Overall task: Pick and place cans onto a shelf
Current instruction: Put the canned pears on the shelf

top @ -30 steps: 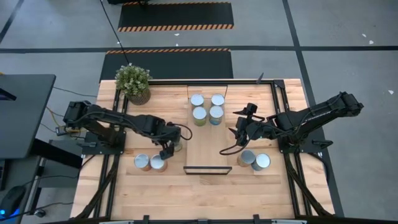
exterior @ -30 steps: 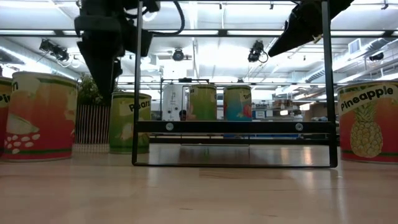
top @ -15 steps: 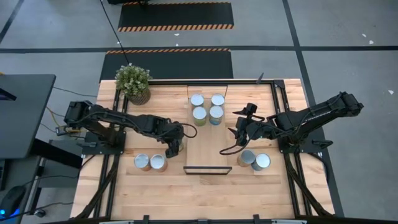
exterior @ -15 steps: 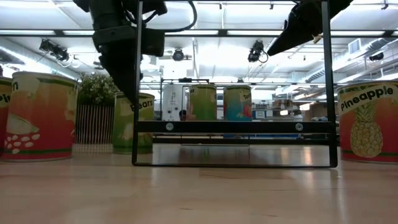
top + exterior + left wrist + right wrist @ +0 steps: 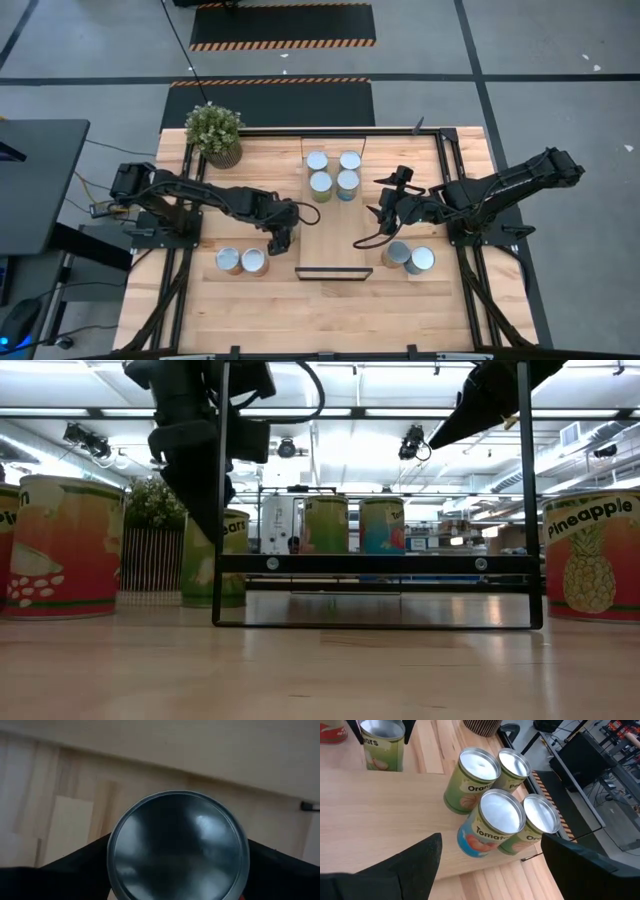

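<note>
Left gripper hangs directly above upright green-labelled can with shiny silver top, jaws wide and straddling it, not yet clamped; right gripper waits farther right, part open, empty.

The high camera is hanging above the table, looking straight down and taking in both arms, the grey floor and the striped mats toward twelve o'clock. The low camera is sitting at tabletop height at the six o'clock edge, facing level toward twelve o'clock through the shelf frame into the room beyond. The left wrist camera is pointing almost straight down, very close over a can that is filling its picture. The right wrist camera is tilting down from nearby at the four cans on the board, a cluster the high view is also showing at twelve o'clock.
</note>
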